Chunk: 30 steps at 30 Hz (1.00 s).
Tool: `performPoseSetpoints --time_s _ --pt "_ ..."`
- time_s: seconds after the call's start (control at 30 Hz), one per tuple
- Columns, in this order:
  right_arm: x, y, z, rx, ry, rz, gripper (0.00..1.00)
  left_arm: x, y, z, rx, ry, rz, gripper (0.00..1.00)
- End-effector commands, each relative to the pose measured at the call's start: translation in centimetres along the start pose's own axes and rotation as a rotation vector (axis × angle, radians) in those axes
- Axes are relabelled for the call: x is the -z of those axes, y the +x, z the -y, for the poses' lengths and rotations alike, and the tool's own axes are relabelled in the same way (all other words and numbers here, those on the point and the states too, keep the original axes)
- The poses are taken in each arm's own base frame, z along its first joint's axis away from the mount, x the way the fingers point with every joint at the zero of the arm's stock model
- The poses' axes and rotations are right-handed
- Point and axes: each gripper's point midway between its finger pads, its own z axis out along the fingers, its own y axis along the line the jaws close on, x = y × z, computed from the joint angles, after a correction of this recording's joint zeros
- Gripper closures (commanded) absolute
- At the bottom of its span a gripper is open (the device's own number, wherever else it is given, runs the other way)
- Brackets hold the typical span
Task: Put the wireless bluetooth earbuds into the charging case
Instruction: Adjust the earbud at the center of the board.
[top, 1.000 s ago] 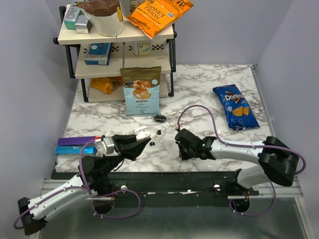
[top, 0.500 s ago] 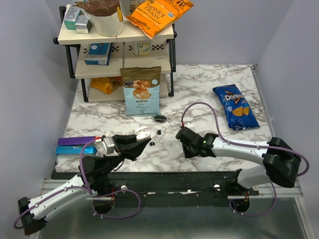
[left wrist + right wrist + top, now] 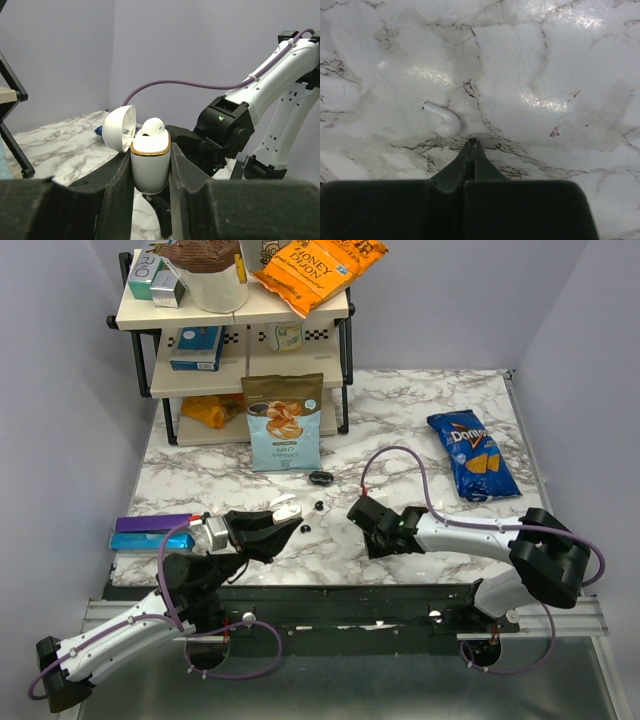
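Evidently the job is half done: the left gripper [image 3: 151,172] grasps the white charging case [image 3: 150,155] upright above the marble table [image 3: 580,65], its lid [image 3: 120,127] tipped back, and one white earbud [image 3: 151,126] sits in a socket. The second earbud [image 3: 445,119] lies loose and flat on the marble, just beyond the right gripper [image 3: 471,144], whose jaws are clenched on nothing. I judge the step in hand to be fetching that bud. Its long axis runs diagonally in the right wrist view, the thin stem pointing up and left and the rounded head nearest the fingertips. The next move calls for spreading the jaws, shifting a little left and coming down astride the bud (it is small and smooth, so likely to skid).
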Motion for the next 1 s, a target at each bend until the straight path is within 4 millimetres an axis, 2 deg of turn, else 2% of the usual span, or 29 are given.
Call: performPoseSetpoints --time_s 0.0,0.37,0.5,0.67,0.8,0.87,0.9,0.97 --pt "-1.9 0.2 0.2 -0.007 0.031 -0.019 0.99 0.1 -0.5 0.6 0.013 0.026 0.015 1.0" --pt "-3.6 -0.4 1.3 -0.016 0.064 -0.024 1.0 0.1 0.0 0.5 0.012 0.021 0.007 1.0" --pt "-3.8 -1.1 1.0 -0.006 0.048 -0.015 0.99 0.0 0.1 0.4 0.012 0.02 0.003 1.0" --pt "-3.9 -2.6 -0.5 0.01 0.002 0.006 0.99 0.1 0.2 0.4 0.012 0.017 0.002 1.0" --pt "-4.5 -3.7 -0.6 0.029 0.013 0.013 0.99 0.1 0.3 0.3 0.012 0.015 -0.001 1.0" --pt "-4.8 -4.2 -0.2 0.029 0.026 0.013 0.99 0.1 0.3 0.3 0.012 0.015 -0.003 1.0" --pt "-4.9 -4.8 0.7 0.003 0.043 0.022 0.99 0.1 0.2 0.3 0.012 0.015 -0.001 1.0" --pt "-4.1 -6.0 1.7 -0.033 0.052 0.058 0.99 0.1 0.2 0.3 0.012 0.015 -0.001 1.0"
